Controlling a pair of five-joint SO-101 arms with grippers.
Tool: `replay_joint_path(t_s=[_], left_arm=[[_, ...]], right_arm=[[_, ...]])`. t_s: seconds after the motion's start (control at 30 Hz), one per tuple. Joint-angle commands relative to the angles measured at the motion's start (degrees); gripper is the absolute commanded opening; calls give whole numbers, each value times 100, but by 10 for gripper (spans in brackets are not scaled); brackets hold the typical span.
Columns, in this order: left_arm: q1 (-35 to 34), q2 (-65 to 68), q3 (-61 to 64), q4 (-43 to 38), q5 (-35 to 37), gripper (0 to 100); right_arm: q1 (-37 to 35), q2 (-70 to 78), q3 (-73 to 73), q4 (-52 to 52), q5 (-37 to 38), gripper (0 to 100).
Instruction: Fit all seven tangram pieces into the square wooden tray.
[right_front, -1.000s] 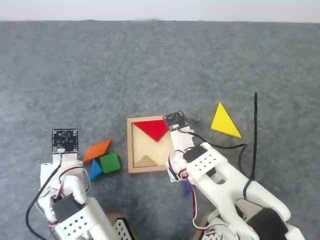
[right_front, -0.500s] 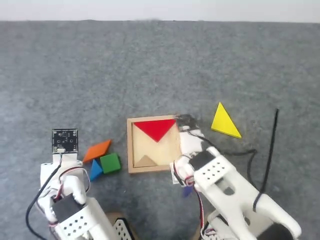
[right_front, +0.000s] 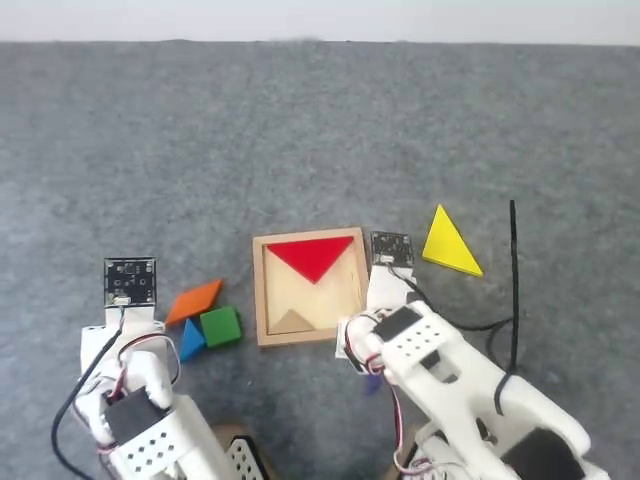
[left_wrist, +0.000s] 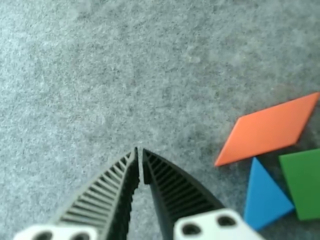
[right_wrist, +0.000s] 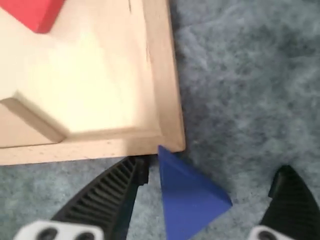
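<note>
Beside the square wooden tray (right_wrist: 161, 80), at the corner nearest the right arm, the right gripper (right_wrist: 214, 172) stands with jaws apart. It straddles a dark blue triangle (right_wrist: 189, 200) lying on the grey mat (right_wrist: 240, 75), tip just off the rim. Within the tray: a red triangle (right_front: 310, 256) and a pale wood-coloured triangle (right_front: 292, 322). Left gripper (left_wrist: 139, 154): jaws together, empty, near the orange parallelogram (left_wrist: 267, 129). Step in hand, apparently: grasping the blue piece. Next the jaws must close on its edges, then carry it over the rim.
</note>
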Motion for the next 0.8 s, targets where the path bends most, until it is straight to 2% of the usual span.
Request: replay_joint_path(t_s=[0.0, 0.3, 0.43, 0.77], left_arm=[[0, -132, -31, -70, -53, 13], [-9, -132, -31, -70, -53, 13], [-9, -132, -31, -70, -53, 13], [-9, -132, -31, -70, -53, 13]], right_arm=[[171, 426, -193, 40, -53, 357], [101, 409, -193, 66, -18, 356], [101, 400, -229, 180, 246, 304], [-259, 400, -413, 629, 299, 321]])
